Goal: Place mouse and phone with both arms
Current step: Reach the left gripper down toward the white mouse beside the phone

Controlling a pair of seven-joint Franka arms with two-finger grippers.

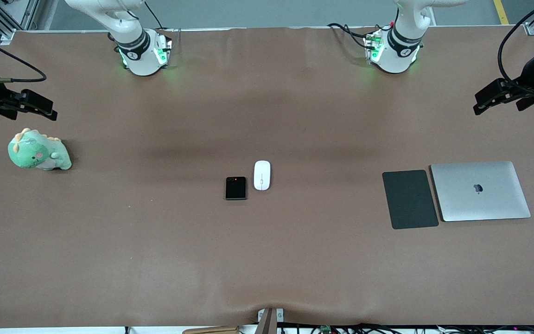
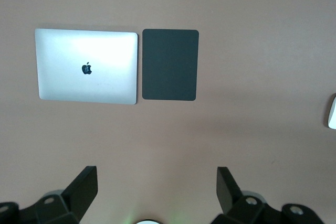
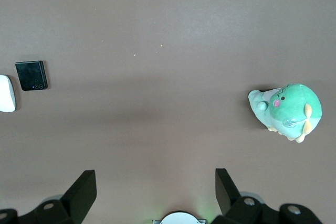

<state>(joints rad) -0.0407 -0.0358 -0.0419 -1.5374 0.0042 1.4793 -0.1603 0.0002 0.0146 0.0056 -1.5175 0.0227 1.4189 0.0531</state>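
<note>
Silver laptop (image 2: pixel 86 65) in left wrist view — right's shows dinosaur (image 3: pixel 287 110).

Glossy white plastic on the mouse (image 1: pixel 262 175), smooth, with a thin grey seam down the middle. Black and sleek on the phone (image 1: pixel 236 188), faintly reflective like glass or polished plastic. Matt dark grey on the mouse pad (image 1: pixel 410 199), flat and unreflective. Brushed silver metal on the closed laptop (image 1: pixel 479 190), satin sheen, dark logo at centre. Soft green plush cloth on the dinosaur toy (image 1: pixel 37 151), fuzzy, with cream and pink patches. Matt brown covering over the table (image 1: pixel 267 260), smooth but slightly rippled at the edge nearest the front camera. Matt black plastic on the left gripper (image 2: pixel 156 190) and the right gripper (image 3: pixel 156 191).
</note>
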